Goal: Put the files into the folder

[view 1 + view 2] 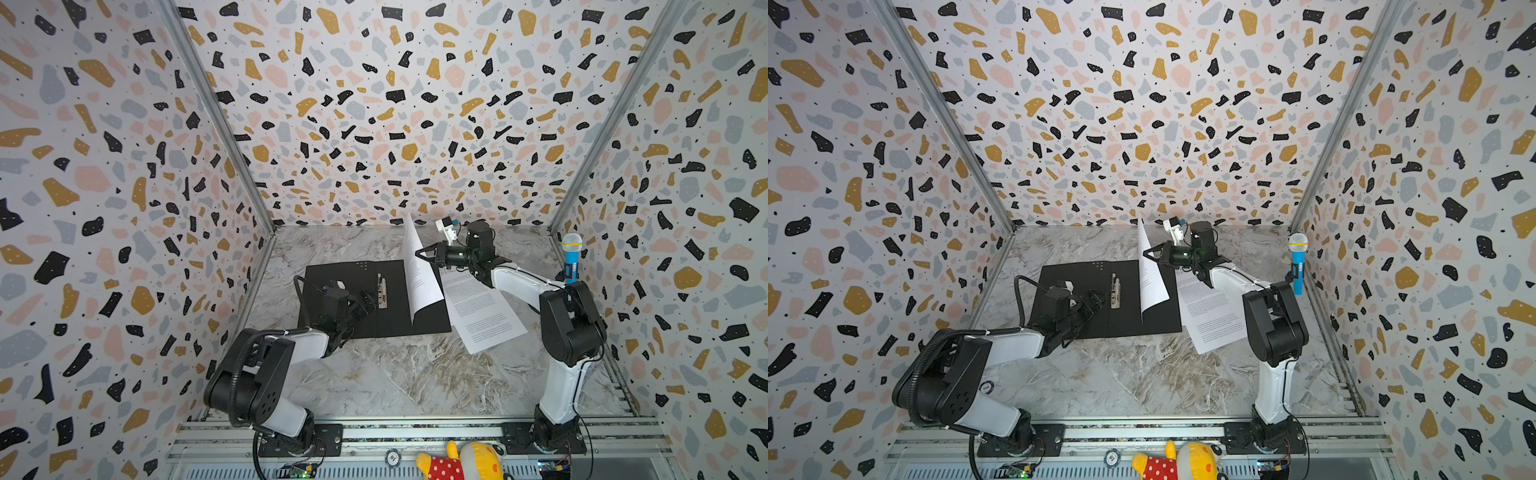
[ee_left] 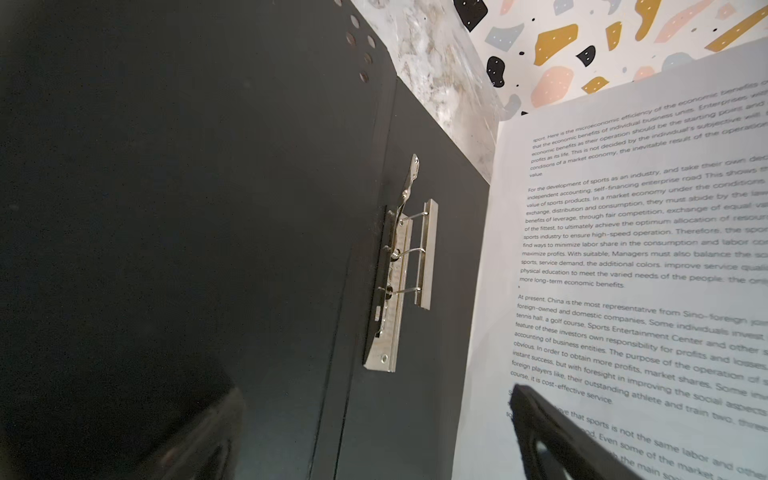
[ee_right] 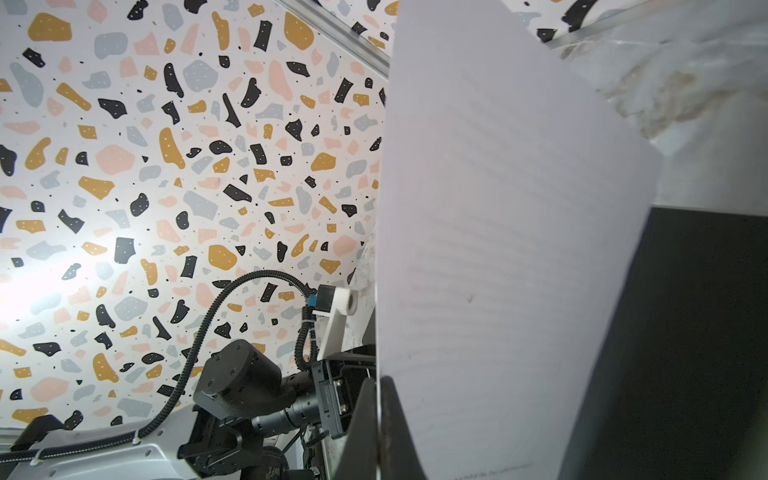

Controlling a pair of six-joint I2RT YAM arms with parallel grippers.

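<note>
The folder [image 1: 340, 291] [image 1: 1075, 286] lies open on the marble table, black inside up, with its metal clip [image 1: 382, 291] [image 1: 1115, 291] [image 2: 399, 270] on the spine. My right gripper [image 1: 419, 254] [image 1: 1148, 254] [image 3: 379, 415] is shut on the edge of one printed file sheet [image 1: 422, 278] [image 1: 1152, 282] [image 2: 623, 270] [image 3: 498, 249]. That sheet stands nearly upright, its lower edge curled onto the folder's right half. Other printed files [image 1: 482, 311] [image 1: 1212, 316] lie flat on the table just right of the folder. My left gripper [image 1: 365, 302] [image 1: 1094, 301] [image 2: 374, 449] hovers open and empty over the folder, left of the clip.
A blue toy microphone [image 1: 571, 257] [image 1: 1298, 262] stands by the right wall beside the right arm. A yellow plush toy [image 1: 461, 461] [image 1: 1179, 463] and a round chip [image 1: 392, 457] sit on the front rail. Patterned walls enclose three sides.
</note>
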